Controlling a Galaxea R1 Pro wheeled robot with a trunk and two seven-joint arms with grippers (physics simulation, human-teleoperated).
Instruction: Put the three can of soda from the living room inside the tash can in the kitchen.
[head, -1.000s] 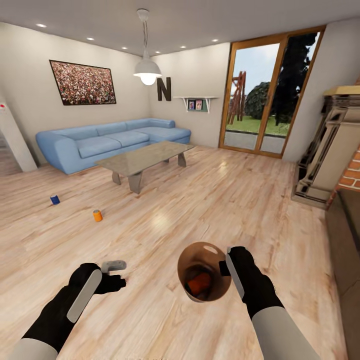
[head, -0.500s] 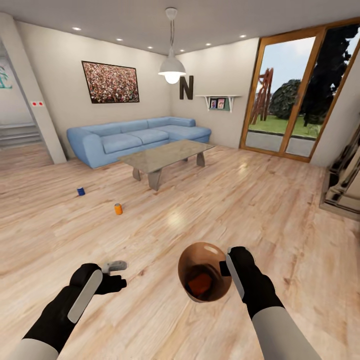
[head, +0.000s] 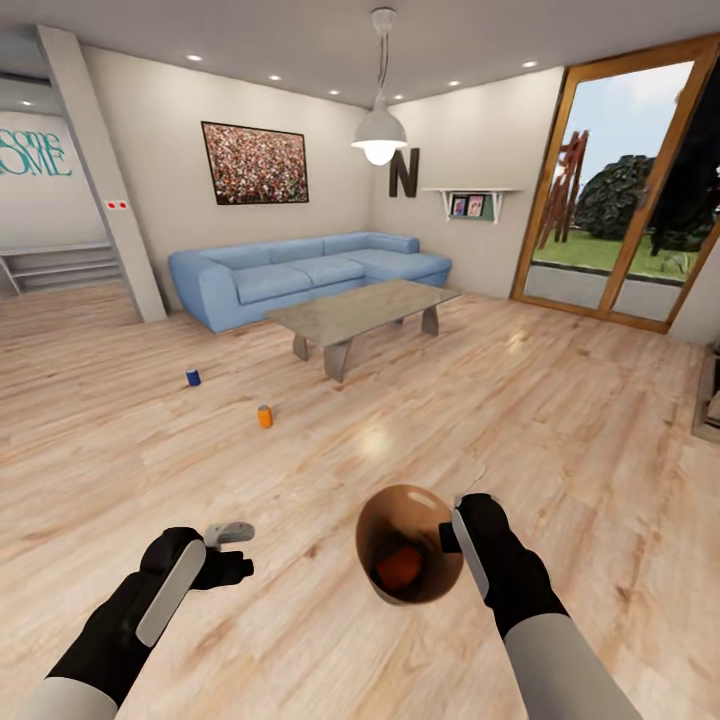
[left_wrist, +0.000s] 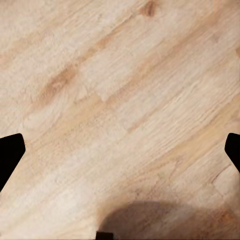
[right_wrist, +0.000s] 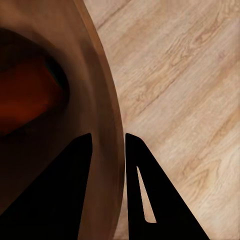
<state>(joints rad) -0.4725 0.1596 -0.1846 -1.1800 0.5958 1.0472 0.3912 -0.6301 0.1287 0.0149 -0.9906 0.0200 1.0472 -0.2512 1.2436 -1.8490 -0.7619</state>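
Note:
My right gripper (head: 450, 530) is shut on the rim of the trash can (head: 385, 520), held above the wooden floor at the lower middle of the head view. One orange soda can (head: 400, 566) lies inside it. In the right wrist view the fingers (right_wrist: 82, 170) pinch the bin's wall (right_wrist: 102, 125), with the orange can (right_wrist: 25, 100) down inside. A second orange can (head: 265, 416) and the blue can (head: 193, 377) stand on the floor at the left, in front of the sofa. My left gripper (head: 232, 545) is open with nothing in it, over bare floor.
The light-blue corner sofa (head: 300, 270) and the glass-topped low table (head: 360, 310) stand ahead. A pendant lamp (head: 379, 135) hangs above them. Glazed doors (head: 620, 200) fill the right wall. A pillar (head: 100, 180) and an opening lie at the left.
The whole view has swung left: sofa, table and cans have shifted right in the picture. Both arms and the held bin keep their place in the view.

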